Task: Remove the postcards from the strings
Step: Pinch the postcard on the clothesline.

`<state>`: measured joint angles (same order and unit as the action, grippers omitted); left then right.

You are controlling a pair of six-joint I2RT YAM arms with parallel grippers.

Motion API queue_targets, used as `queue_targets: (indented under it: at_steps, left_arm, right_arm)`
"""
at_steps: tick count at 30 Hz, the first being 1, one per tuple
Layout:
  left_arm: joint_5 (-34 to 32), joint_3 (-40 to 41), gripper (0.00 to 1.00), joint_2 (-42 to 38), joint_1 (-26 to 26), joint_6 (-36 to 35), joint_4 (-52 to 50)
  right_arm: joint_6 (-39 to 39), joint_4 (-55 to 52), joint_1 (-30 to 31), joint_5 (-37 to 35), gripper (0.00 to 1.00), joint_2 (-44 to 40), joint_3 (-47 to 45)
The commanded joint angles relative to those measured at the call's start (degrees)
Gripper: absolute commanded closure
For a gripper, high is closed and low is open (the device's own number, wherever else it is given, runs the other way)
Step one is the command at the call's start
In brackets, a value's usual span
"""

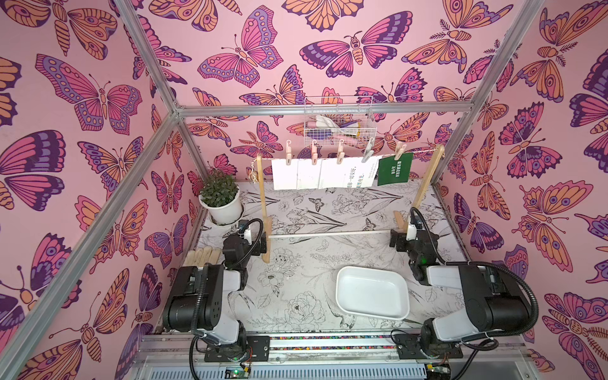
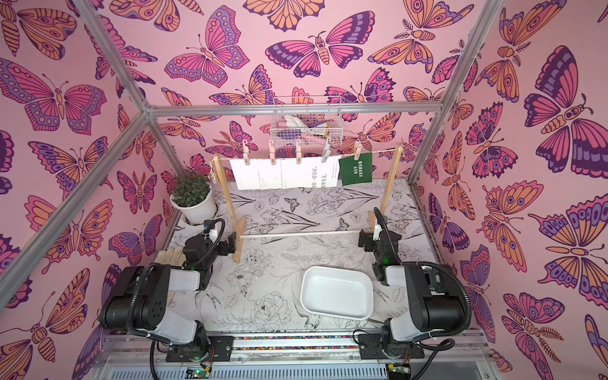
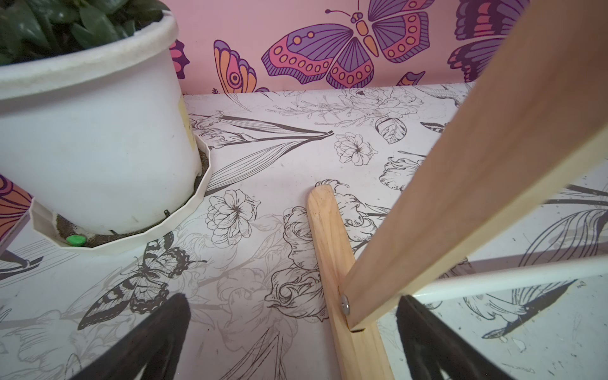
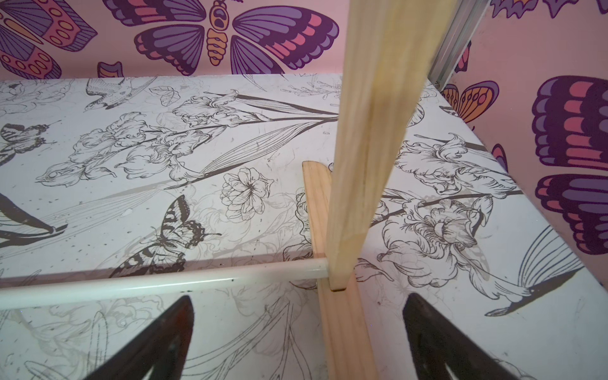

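The five postcards (image 1: 329, 174) hung in a row from the string (image 1: 419, 152), pinned by clothespins (image 1: 314, 153); the string ran between the uprights of a wooden rack (image 1: 424, 184) standing across the worktop (image 1: 296, 250), from near its left edge to near its right edge; the left hand (image 1: 263, 245) and right hand (image 1: 394, 238) sat released, jaws wide, at the rack's feet, grasping nothing; a white tray (image 1: 371, 316) lay by the near edge; a potted plant (image 1: 223, 204) stood in the far left corner.
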<state>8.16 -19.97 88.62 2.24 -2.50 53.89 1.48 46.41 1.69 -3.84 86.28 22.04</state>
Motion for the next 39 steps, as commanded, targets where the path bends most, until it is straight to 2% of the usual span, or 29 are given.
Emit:
queue_targets:
  at_steps: [1,7,10,13,16,18,21,23,25,26,28,29,30,33,34,36,39]
  left_arm:
    - [0.98,-0.6,0.0,0.17,0.36,-0.15,-0.55]
    - [0.91,-0.27,0.0,-0.08,0.24,-0.21,-0.22]
    - [-2.96,0.54,0.01,-2.69,-0.04,0.7,-0.21]
    - [-6.33,0.54,0.0,-12.48,-0.25,1.64,-7.91]
    - [-8.12,-0.53,0.0,-26.29,-0.65,4.46,-17.96]
    - [-7.85,-3.44,0.0,-34.88,-0.75,7.94,-27.25]
    - [-2.62,-9.08,0.0,-43.46,-0.75,12.43,-38.88]
    - [2.7,-11.74,0.0,-47.05,-1.33,15.0,-42.43]
    - [7.17,-12.87,0.0,-49.48,-2.31,18.1,-42.43]
    - [7.91,-12.74,0.0,-50.54,-2.71,21.95,-41.64]
    - [7.54,-12.53,0.0,-51.9,-2.84,30.41,-38.86]
    - [9.91,-13.1,0.0,-51.78,-2.76,32.4,-37.53]
    - [13.46,-14.3,0.0,-51.13,-2.8,32.67,-36.99]
    - [23.05,-18.51,0.08,-47.79,-3.43,32.09,-36.88]
    - [24.37,-19.31,0.1,-47.03,-4.15,31.33,-36.9]
    - [24.28,-20.28,0.1,-45.83,-7.4,29.27,-36.55]
    - [22.89,-21.18,0.1,-43.4,-14.06,25.04,-36.05]
  right_arm:
    - [0.54,0.43,-0.34,-0.65,0.01,-0.12,0.72]
    - [0.47,0.43,-0.34,-0.65,0.01,-0.13,0.74]
    - [0.48,0.42,-0.36,-0.65,0.01,-0.13,0.72]
    - [0.88,2.07,-0.36,-2.15,0.01,-0.65,-0.44]
    - [2.05,5.0,-0.3,-4.9,0.01,-3.64,-2.17]
    - [2.24,-4.27,-0.34,-5.42,0.01,-10.04,0.0]
    - [3.46,-18.05,-0.35,-1.26,0.01,-19.4,4.43]
    - [10.54,-20.81,-0.36,3.2,0.01,-24.64,5.23]
    - [29.13,-26.19,-0.35,1.86,0.01,-29.74,5.21]
    - [37.7,-28.37,-0.56,1.08,0.01,-32.09,4.65]
    - [39.54,-18.9,-0.79,9.35,0.01,-34.23,1.42]
    - [39.95,-14.67,-0.93,14.77,0.0,-34.86,0.4]
    - [39.87,-14.97,-0.96,18.07,0.0,-35.98,0.99]
    - [36.12,-26.45,-0.92,26.7,0.0,-39.41,8.03]
    - [34.54,-30.14,-0.96,28.86,0.0,-40.26,10.45]
    - [33.37,-34.83,-0.96,32.79,0.0,-41.88,14.79]
    - [33.4,-35.42,-0.76,37.76,0.0,-44.02,18.49]
